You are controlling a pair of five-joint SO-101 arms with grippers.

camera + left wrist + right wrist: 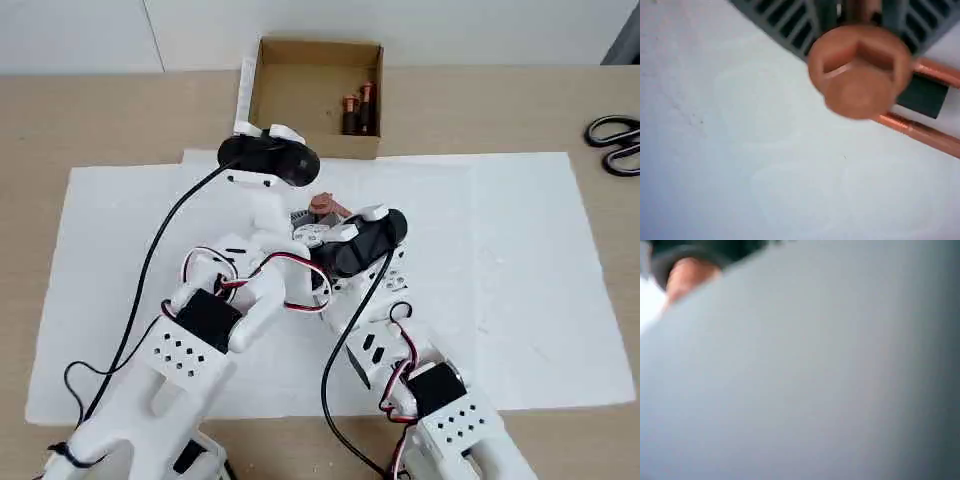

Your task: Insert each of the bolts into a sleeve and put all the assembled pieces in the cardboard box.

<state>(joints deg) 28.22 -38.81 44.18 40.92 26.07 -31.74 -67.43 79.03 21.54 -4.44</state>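
I cannot tell whether my left end effector or right end effector is spread or pinching. The copper bolt (325, 207) is between my arms, near the cardboard box (262, 85) holding two assembled pieces (357, 108).

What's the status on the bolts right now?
Left gripper, right gripper together over the sheet. One bolt at them. Two finished pieces in box. Scissors well aside.

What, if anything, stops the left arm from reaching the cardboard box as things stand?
Probably nothing: the cardboard box stands open just beyond the left arm, with no object between them. Two assembled pieces stand by its right wall; the rest looks free.
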